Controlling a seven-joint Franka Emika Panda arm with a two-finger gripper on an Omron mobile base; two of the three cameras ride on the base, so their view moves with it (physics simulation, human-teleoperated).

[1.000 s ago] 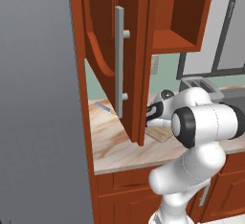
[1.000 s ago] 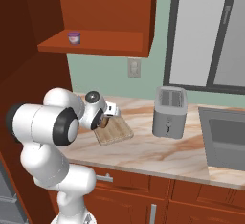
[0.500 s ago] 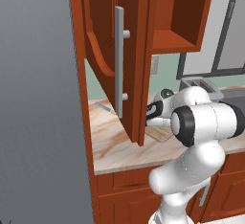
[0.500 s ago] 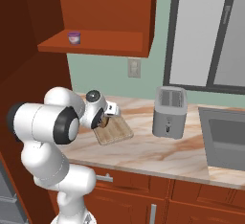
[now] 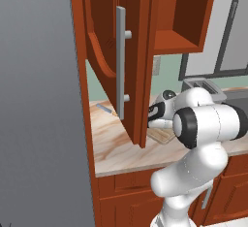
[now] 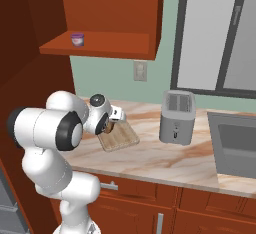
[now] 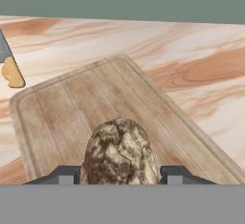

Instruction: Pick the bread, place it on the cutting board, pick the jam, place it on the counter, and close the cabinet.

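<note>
Left base view: little changed over the last second, with the arm folded low behind the open cabinet (image 5: pixel 131 51) door, exactly where it stood a second ago. Hand (image 5: pixel 154 116) just peeking past the door's edge, above the cutting board (image 5: pixel 162 135) on the counter (image 5: pixel 114 146).

Right base view: same pose as before, hand (image 6: pixel 111 123) hovering over the far-left end of the cutting board (image 6: pixel 122 137), something brown between its fingers. Jam (image 6: pixel 77 39) waiting on the cabinet shelf up at left, toaster (image 6: pixel 176 117) well to the right on the counter (image 6: pixel 165 160).

Hand view: bread (image 7: pixel 119 153) clamped between the dark fingertips (image 7: pixel 176 174), directly over the grooved cutting board (image 7: pixel 72 98); contact with the wood impossible to tell.

Judged from the standstill: carry done, release of the bread seemingly next, jam and cabinet door yet to come.
</note>
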